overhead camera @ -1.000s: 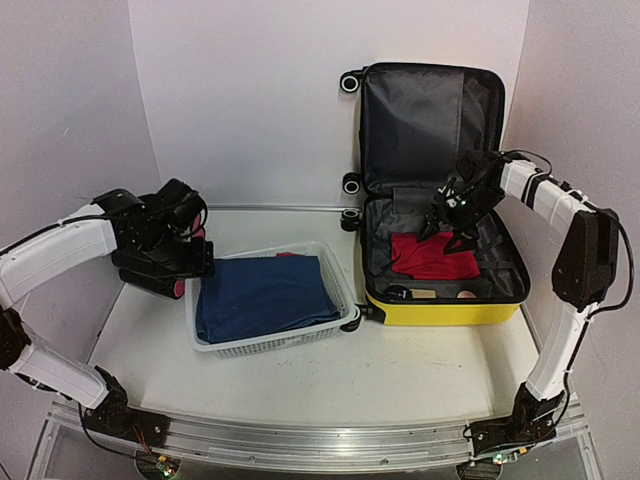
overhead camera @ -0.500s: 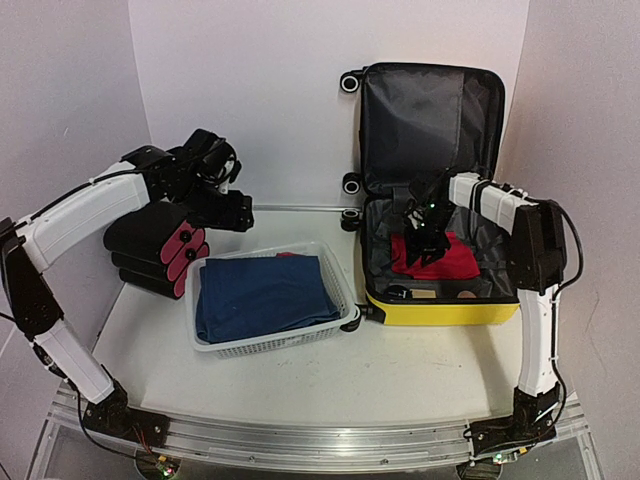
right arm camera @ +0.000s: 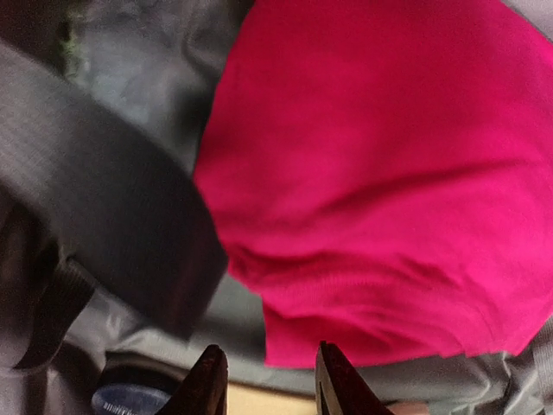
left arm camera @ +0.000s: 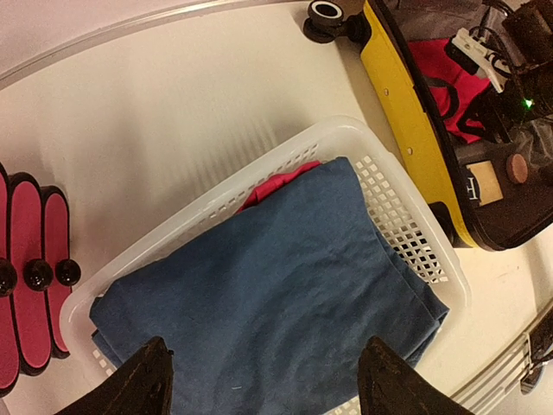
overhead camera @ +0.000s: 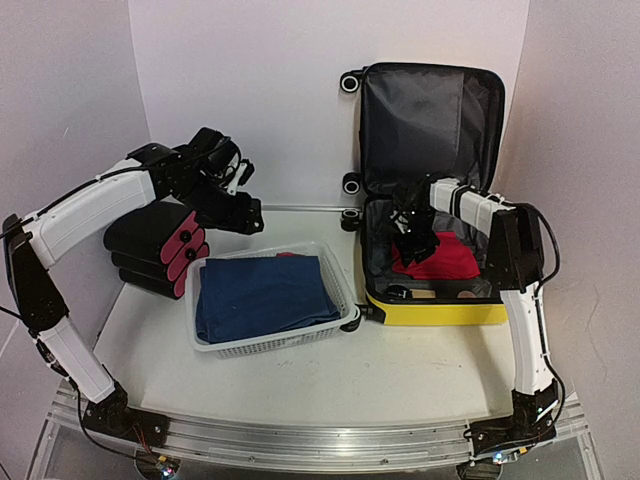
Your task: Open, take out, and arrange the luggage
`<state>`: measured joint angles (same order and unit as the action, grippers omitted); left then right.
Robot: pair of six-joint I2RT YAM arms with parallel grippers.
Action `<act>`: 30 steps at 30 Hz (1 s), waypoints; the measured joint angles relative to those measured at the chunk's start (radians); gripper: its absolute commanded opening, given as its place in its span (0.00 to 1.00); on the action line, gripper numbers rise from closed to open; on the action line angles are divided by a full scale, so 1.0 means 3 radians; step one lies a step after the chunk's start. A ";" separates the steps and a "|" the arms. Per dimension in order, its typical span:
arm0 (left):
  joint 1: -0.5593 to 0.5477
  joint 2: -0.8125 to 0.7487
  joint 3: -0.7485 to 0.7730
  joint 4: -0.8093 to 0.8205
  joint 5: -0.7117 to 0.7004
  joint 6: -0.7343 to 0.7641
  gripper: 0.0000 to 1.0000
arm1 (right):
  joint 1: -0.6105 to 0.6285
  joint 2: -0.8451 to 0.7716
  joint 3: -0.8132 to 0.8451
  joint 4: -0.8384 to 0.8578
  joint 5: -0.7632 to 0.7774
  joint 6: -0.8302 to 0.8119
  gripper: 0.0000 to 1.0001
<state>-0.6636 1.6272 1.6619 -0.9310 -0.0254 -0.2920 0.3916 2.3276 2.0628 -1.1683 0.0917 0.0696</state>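
Observation:
The yellow suitcase [overhead camera: 440, 310] lies open at the right, its dark grey lid [overhead camera: 430, 120] leaning on the back wall. A folded red garment [overhead camera: 440, 257] lies inside it, also in the right wrist view [right arm camera: 380, 173]. My right gripper [overhead camera: 412, 235] hangs low over the garment's left edge, jaws partly open and empty [right arm camera: 270, 380]. My left gripper [overhead camera: 245, 215] is wide open and empty, above the back left of the white basket [overhead camera: 345, 290]. The left wrist view shows the gripper [left arm camera: 263, 380] over the blue cloth [left arm camera: 259, 311] and the suitcase's yellow wall [left arm camera: 406, 112].
The white mesh basket [left arm camera: 406, 225] holds folded blue cloth [overhead camera: 260, 295] with a red piece under it. A black case with pink round ends [overhead camera: 160, 250] lies at the far left. Small items [left arm camera: 497, 173] lie at the suitcase's near end. A grey strap [right arm camera: 104, 216] crosses the lining.
My left gripper has swung up from the black case and right toward the basket's back. My right gripper has moved left and down over the red garment's left edge.

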 measured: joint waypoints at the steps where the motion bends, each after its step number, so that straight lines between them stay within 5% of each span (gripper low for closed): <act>1: 0.0000 0.0000 0.0001 -0.0010 0.0011 0.0004 0.74 | 0.0000 0.0042 0.0024 -0.0001 0.0013 -0.0031 0.43; 6: 0.0000 0.0000 0.0003 -0.0058 0.0027 0.0011 0.75 | 0.0000 0.0200 0.0099 0.0006 0.0085 -0.0122 0.63; 14: 0.0000 0.0000 0.0003 -0.0074 0.0017 -0.0009 0.77 | 0.0000 0.0398 0.0140 0.0013 0.0235 -0.0331 0.64; 18: 0.0000 0.0000 0.0003 -0.0075 0.0001 -0.0033 0.98 | 0.0000 0.0427 0.0140 0.0037 0.0272 -0.0360 0.57; 30: 0.0000 -0.0001 0.0022 -0.0106 -0.0071 -0.0090 1.00 | 0.0014 0.0408 -0.0008 0.0233 0.0481 -0.0425 0.18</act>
<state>-0.6636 1.6268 1.6684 -0.9627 -0.0467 -0.3191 0.3958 2.4500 2.0605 -1.0985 0.2359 -0.0578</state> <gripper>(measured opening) 0.994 0.262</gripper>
